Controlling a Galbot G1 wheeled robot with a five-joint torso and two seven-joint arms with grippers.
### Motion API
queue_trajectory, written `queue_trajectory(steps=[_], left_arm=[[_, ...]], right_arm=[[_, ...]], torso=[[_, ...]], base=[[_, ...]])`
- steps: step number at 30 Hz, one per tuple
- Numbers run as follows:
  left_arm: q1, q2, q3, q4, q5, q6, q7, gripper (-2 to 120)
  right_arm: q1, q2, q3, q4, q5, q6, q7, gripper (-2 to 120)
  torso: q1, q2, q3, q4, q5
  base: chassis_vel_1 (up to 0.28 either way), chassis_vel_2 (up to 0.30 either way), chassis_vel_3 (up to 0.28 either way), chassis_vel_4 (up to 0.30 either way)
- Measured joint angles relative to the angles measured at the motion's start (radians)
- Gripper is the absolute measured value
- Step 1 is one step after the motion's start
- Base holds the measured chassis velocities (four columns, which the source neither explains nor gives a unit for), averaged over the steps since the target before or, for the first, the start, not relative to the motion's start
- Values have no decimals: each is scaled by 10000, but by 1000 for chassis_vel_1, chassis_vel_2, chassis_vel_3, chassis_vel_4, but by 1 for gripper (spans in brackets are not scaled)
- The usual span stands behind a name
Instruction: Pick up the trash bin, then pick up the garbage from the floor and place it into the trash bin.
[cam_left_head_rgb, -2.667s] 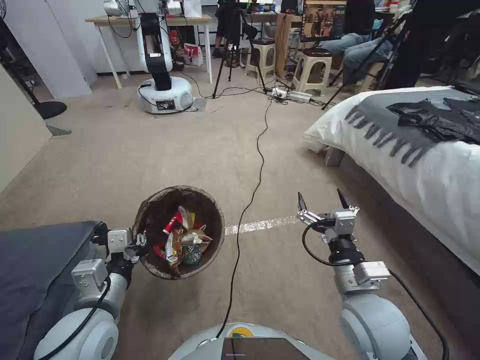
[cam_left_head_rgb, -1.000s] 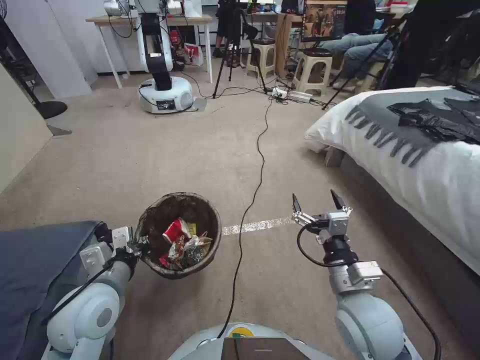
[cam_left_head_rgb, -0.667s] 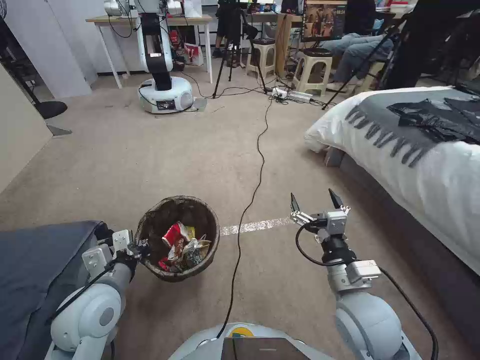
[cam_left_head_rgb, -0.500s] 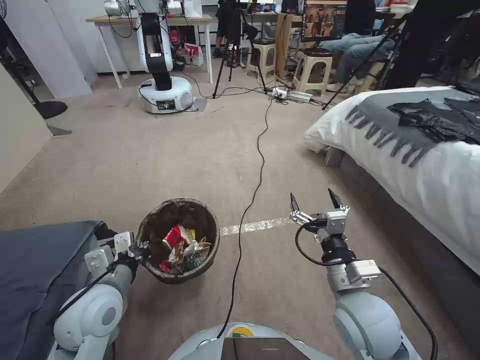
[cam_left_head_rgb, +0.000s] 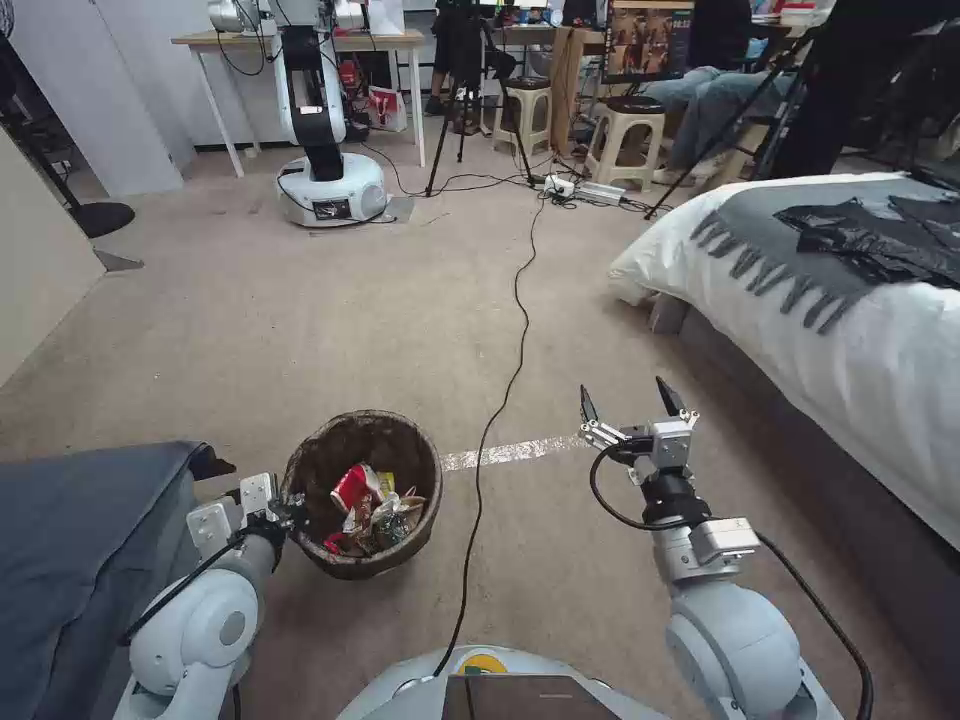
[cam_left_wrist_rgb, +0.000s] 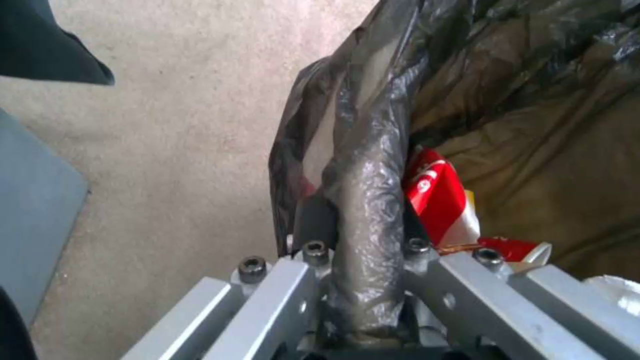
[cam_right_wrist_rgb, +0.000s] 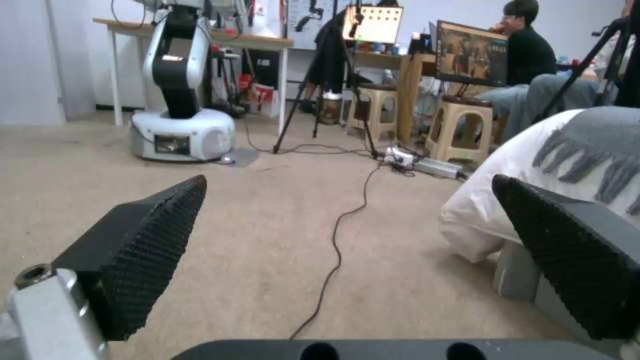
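The trash bin (cam_left_head_rgb: 400, 450), round and lined with a dark brown-black bag, hangs low over the carpet at the lower left. My left gripper (cam_left_head_rgb: 284, 512) is shut on its left rim; in the left wrist view the bag-covered rim (cam_left_wrist_rgb: 369, 175) sits pinched between the fingers. Garbage lies inside: a red-and-white paper cup (cam_left_head_rgb: 350, 488) (cam_left_wrist_rgb: 437, 192), yellow wrappers and crumpled pieces (cam_left_head_rgb: 385, 512). My right gripper (cam_left_head_rgb: 622, 402) is held open above the floor to the right of the black cable, nothing between its fingers (cam_right_wrist_rgb: 143, 240).
A black cable (cam_left_head_rgb: 505, 375) runs across the carpet between the arms. A bed (cam_left_head_rgb: 860, 330) with black plastic sheets stands on the right, grey upholstery (cam_left_head_rgb: 70, 540) on the left. Another robot base (cam_left_head_rgb: 330, 190), a table, tripod and stools stand at the back.
The left arm has lowered the trash bin and drawn it slightly toward me, tilting it a little. The right gripper stayed almost still and open.
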Motion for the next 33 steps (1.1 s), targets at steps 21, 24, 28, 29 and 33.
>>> queue_trajectory(steps=[21, 24, 28, 29, 33], left_arm=[[-122, -30, 315, 571, 171, 0, -4, 3], [-131, -29, 319, 600, 182, 0, -6, 3], [-151, -29, 331, 663, 206, 0, -11, 3], [-152, -29, 335, 672, 212, 1, -12, 3], [-187, -35, 381, 785, 270, 1, -32, 3]], right_arm=[[15, -13, -44, -14, -5, -4, -1, 100], [16, -12, -69, -16, -9, -4, -2, 100], [17, -12, -93, -17, -12, -4, -6, 100], [19, -13, -94, -17, -13, -4, -6, 100], [17, -13, -95, -17, -19, 0, -7, 100]], torso=[[0, 0, 0, 0, 1], [0, 0, 0, 0, 1], [0, 0, 0, 0, 1], [0, 0, 0, 1, 1], [0, 0, 0, 1, 0]], base=[[0, 0, 0, 0], [0, 0, 0, 0], [0, 0, 0, 0], [0, 0, 0, 0], [0, 0, 0, 0]])
